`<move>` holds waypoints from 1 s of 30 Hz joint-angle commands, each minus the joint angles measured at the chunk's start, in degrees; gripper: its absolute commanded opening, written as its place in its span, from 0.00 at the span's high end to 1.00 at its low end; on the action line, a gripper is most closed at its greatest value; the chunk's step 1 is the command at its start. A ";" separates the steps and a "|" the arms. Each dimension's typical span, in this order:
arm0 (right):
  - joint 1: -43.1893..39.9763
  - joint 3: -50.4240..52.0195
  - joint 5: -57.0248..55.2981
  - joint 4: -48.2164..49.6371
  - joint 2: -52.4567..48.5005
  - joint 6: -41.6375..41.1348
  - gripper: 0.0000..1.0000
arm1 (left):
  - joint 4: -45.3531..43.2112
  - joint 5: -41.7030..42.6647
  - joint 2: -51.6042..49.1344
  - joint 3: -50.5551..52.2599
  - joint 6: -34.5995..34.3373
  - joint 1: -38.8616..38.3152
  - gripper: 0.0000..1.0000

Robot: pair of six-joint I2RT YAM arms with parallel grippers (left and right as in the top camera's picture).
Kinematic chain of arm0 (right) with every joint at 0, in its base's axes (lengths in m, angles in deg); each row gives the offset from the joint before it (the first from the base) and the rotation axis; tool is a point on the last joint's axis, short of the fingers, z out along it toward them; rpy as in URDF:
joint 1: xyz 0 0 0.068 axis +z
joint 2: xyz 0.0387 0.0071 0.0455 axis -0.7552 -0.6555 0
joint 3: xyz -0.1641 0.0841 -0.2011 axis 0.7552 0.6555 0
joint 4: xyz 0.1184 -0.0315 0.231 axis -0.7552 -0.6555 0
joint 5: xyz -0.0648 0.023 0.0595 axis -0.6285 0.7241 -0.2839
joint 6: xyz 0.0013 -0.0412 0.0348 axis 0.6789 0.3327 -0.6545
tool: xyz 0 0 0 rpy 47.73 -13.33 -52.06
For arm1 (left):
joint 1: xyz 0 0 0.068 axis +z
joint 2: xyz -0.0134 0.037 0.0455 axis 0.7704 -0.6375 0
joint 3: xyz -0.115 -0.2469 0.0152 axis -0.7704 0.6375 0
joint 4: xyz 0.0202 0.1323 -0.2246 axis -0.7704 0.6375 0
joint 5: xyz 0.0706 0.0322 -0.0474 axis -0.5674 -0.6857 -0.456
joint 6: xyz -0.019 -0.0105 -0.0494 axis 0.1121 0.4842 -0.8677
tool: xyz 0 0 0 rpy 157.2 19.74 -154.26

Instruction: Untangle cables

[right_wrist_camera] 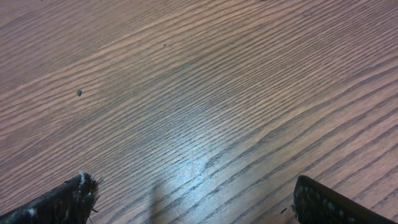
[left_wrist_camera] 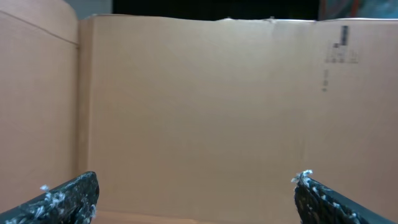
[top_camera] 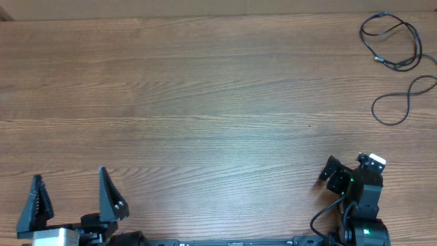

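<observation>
Thin black cables (top_camera: 394,52) lie in loose loops at the far right corner of the wooden table, one coil with a small connector and a second loop (top_camera: 403,101) below it. My left gripper (top_camera: 72,198) is open and empty at the near left edge. In its wrist view the open fingers (left_wrist_camera: 196,199) face a brown cardboard wall. My right gripper (top_camera: 348,174) is open and empty at the near right, well short of the cables. Its wrist view shows the open fingers (right_wrist_camera: 196,199) over bare wood. No cable shows in either wrist view.
A brown cardboard wall (left_wrist_camera: 199,93) stands ahead of the left gripper. The wooden table (top_camera: 205,102) stretches between the grippers and the cables. The right arm's own black cable (top_camera: 328,219) loops near its base.
</observation>
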 commanded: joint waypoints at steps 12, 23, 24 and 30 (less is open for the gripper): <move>0.11 0.28 -0.57 -0.70 0.42 -0.24 0.00 | -6.40 -2.95 0.48 12.55 -12.09 0.46 0.00; 0.11 0.28 -0.57 -0.70 0.42 -0.24 0.00 | -45.27 6.01 0.90 36.70 -5.64 0.20 0.00; 0.11 0.28 -0.57 -0.70 0.42 -0.24 0.00 | -48.61 6.40 0.90 38.91 -5.64 0.20 0.00; 0.11 0.28 -0.57 -0.70 0.42 -0.24 0.00 | -55.65 6.38 0.92 45.05 -4.42 0.20 0.00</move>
